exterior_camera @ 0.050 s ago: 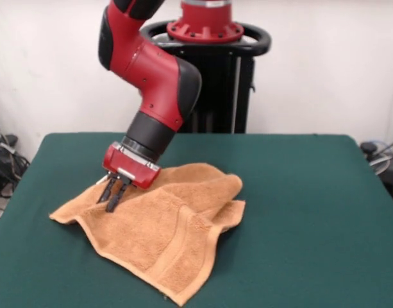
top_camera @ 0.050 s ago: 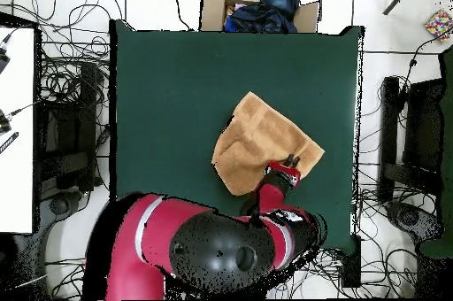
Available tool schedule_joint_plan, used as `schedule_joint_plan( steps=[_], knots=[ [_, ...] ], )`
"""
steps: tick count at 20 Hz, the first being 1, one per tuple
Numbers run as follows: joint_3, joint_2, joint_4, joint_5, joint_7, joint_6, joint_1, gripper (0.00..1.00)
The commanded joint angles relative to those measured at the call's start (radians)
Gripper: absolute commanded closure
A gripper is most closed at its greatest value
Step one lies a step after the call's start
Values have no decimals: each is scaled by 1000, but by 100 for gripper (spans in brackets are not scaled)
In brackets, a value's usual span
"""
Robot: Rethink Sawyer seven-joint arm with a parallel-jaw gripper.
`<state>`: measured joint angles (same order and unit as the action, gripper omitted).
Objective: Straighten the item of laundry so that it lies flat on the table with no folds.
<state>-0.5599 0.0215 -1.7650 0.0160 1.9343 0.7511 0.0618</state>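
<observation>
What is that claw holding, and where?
The claw touches the towel near its left side in the front view; whether it has pinched the cloth cannot be told.

You can't tell whether the gripper (exterior_camera @ 0.050 s ago: pixel 115 200) grips the towel (exterior_camera @ 0.050 s ago: pixel 159 231); the fingertips blur against the pile. The arm (top_camera @ 0.050 s ago: pixel 221 244) hides the table's (top_camera @ 0.050 s ago: pixel 177 94) base-side edge overhead. The table's near edge is cut off in front. Any towel tag is too small to find.
</observation>
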Motion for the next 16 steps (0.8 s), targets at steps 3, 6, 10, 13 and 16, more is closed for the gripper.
schedule_joint_plan(
  steps=[3,6,10,13,16],
  knots=[
    [-3,-102,22,65,70,-13,6,100],
    [-14,-103,41,26,66,-8,35,100],
    [-32,-76,92,-84,42,-36,89,100],
    [-28,-79,125,-140,38,-40,125,100],
    [-19,-88,165,-179,37,-39,164,100]
  ],
)
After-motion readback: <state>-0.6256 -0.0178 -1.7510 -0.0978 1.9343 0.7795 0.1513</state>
